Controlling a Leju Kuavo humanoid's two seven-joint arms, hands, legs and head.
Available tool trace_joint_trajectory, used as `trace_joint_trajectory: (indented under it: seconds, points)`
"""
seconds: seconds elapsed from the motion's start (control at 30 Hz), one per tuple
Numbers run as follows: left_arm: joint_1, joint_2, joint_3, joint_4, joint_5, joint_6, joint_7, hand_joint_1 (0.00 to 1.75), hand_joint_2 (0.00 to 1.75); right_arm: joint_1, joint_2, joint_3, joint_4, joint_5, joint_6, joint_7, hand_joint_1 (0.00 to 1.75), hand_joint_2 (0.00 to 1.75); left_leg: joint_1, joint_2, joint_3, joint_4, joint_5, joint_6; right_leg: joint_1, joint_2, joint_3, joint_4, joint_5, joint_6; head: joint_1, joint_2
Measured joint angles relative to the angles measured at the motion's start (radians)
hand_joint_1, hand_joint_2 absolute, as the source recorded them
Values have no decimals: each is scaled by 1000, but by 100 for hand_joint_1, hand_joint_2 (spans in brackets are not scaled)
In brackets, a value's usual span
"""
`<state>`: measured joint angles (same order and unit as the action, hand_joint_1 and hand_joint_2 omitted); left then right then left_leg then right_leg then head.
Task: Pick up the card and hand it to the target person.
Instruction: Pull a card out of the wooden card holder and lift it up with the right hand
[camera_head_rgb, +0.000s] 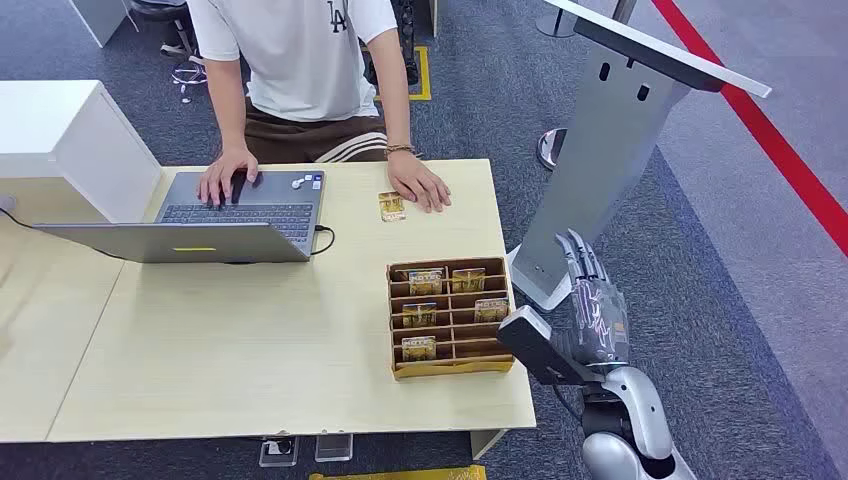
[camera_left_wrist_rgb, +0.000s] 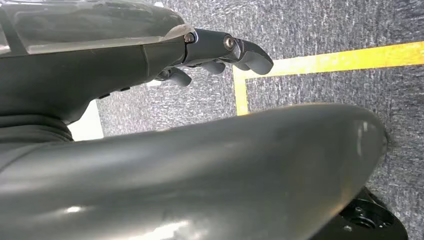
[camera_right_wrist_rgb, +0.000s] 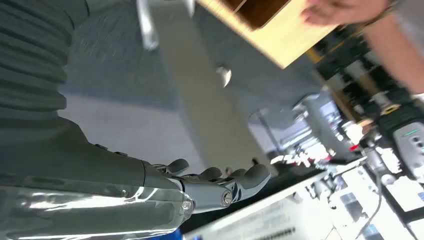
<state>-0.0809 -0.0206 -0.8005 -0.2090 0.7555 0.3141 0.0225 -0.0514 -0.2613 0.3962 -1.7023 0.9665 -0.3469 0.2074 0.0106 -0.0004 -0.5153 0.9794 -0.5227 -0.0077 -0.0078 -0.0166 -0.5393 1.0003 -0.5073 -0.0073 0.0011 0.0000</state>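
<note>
A single gold card (camera_head_rgb: 391, 206) lies flat on the light wooden table (camera_head_rgb: 250, 340), just beside the person's hand (camera_head_rgb: 420, 185). Several more gold cards stand in the slots of a brown card holder (camera_head_rgb: 450, 318) near the table's right edge. My right hand (camera_head_rgb: 595, 300) hovers off the table's right side, level with the holder, fingers stretched out and apart, holding nothing; the right wrist view shows these fingers (camera_right_wrist_rgb: 220, 182) empty too. My left hand (camera_left_wrist_rgb: 220, 55) hangs over grey carpet with its fingers stretched open, holding nothing.
The person in a white shirt (camera_head_rgb: 300, 50) sits at the far side, one hand on a grey laptop (camera_head_rgb: 230, 215). A tall grey stand (camera_head_rgb: 600, 160) rises just right of the table, close to my right hand. A white cabinet (camera_head_rgb: 70, 140) stands at far left.
</note>
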Motion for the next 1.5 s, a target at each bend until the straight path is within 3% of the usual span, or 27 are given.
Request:
trace_joint_trajectory:
  seconds: [0.23,0.27,0.37,0.4,0.8,0.97,1.33,1.5]
  points:
    - [-1,0,-1,0,8,3,-10,0,0,-14,4,33,-34,87,65,54,11,175,0,0,0,0,0,0,0,0,0,0,0,0,1,0]
    - [-1,0,-1,0,8,3,-10,0,0,-16,5,37,-36,94,76,58,34,175,0,0,0,0,0,0,0,0,0,0,0,0,1,0]
    - [-1,0,-1,0,9,0,-8,0,0,-23,9,54,-39,103,98,67,137,175,0,0,0,0,0,0,0,0,0,0,0,0,1,0]
    - [-1,0,-1,0,9,0,-8,0,0,-26,12,60,-38,104,101,69,150,175,0,0,0,0,0,0,0,0,0,0,0,0,1,0]
    - [-2,-2,-4,0,9,0,-6,0,0,-91,45,152,31,107,149,79,143,175,0,0,0,0,0,0,0,0,0,0,0,0,1,0]
    - [-3,-2,-7,0,14,1,-6,0,0,-125,61,190,84,102,168,86,97,175,0,0,0,0,0,0,0,0,0,0,0,0,0,0]
    - [-3,-4,-17,0,20,0,23,0,0,-189,86,233,216,74,171,106,76,175,0,0,0,0,0,0,0,0,0,0,0,0,0,0]
    - [-3,-4,-19,0,21,-1,26,0,0,-192,85,235,239,68,159,134,81,175,0,0,0,0,0,0,0,0,0,0,0,0,0,0]
